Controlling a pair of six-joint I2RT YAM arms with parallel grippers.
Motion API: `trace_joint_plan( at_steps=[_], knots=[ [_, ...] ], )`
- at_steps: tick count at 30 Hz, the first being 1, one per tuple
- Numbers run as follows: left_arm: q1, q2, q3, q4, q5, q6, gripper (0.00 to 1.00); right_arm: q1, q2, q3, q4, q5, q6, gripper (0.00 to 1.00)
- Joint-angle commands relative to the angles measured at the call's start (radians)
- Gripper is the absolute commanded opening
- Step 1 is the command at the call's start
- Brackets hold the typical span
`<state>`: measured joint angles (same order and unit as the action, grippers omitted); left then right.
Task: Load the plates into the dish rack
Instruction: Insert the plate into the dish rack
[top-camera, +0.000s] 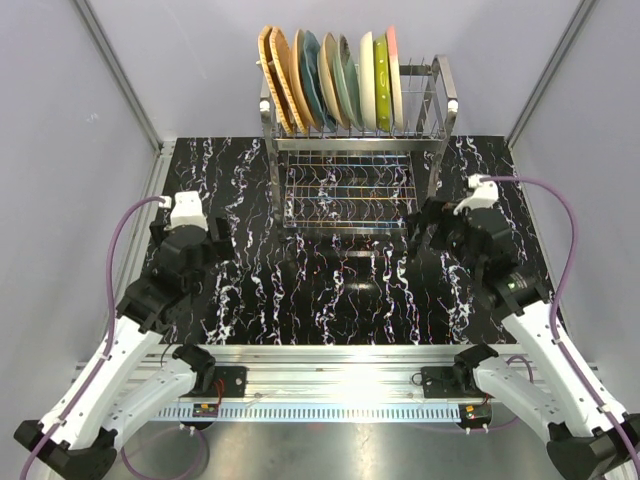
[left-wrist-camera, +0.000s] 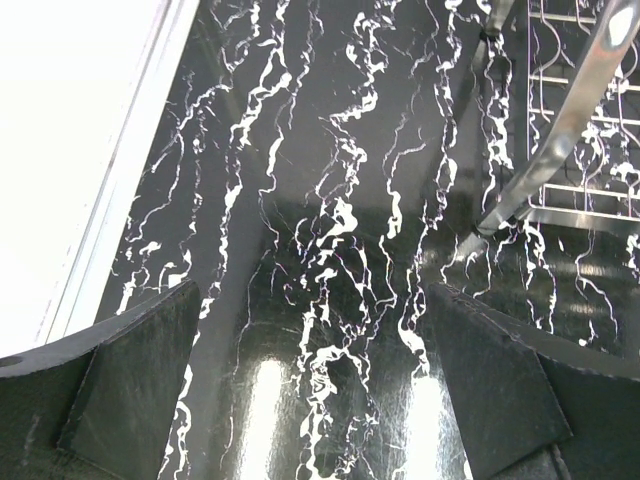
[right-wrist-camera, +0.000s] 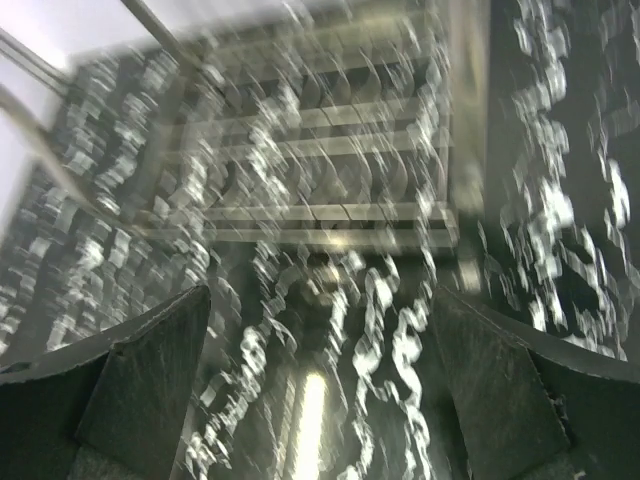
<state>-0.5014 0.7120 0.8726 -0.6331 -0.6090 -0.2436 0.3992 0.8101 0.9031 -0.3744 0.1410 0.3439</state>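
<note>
Flanking the dish rack (top-camera: 352, 141) — plates (top-camera: 330, 80) upright on top — both arms' jaws gape empty over the marbled table (top-camera: 330, 295).

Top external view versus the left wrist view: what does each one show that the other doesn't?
Only the top external view shows the plates standing in a row on the upper tier of the dish rack, and the right arm. Only the left wrist view shows the left gripper up close, open, with nothing between its fingers. Both show the black marbled table and the rack's lower grid shelf.
</note>
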Motion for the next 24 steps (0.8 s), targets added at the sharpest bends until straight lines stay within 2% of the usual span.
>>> trace_joint_plan(
  at_steps=[1,4,9,15,24],
  knots=[
    [0.006,-0.026,-0.007,0.062,-0.051,-0.003,0.99,-0.005,-0.06,-0.065,-0.064,0.102,0.088,1.0],
    [0.006,-0.036,-0.007,0.058,-0.061,-0.006,0.99,-0.005,-0.106,-0.105,-0.063,0.217,0.18,1.0],
    [0.006,-0.052,-0.014,0.059,-0.07,-0.005,0.99,-0.005,-0.082,-0.142,-0.038,0.212,0.213,1.0],
    [0.006,-0.059,-0.023,0.078,-0.081,-0.003,0.99,-0.003,0.004,-0.127,-0.121,0.256,0.276,1.0],
    [0.008,-0.062,-0.026,0.078,-0.08,-0.003,0.99,-0.005,0.043,-0.167,-0.073,0.264,0.282,1.0]
  ],
)
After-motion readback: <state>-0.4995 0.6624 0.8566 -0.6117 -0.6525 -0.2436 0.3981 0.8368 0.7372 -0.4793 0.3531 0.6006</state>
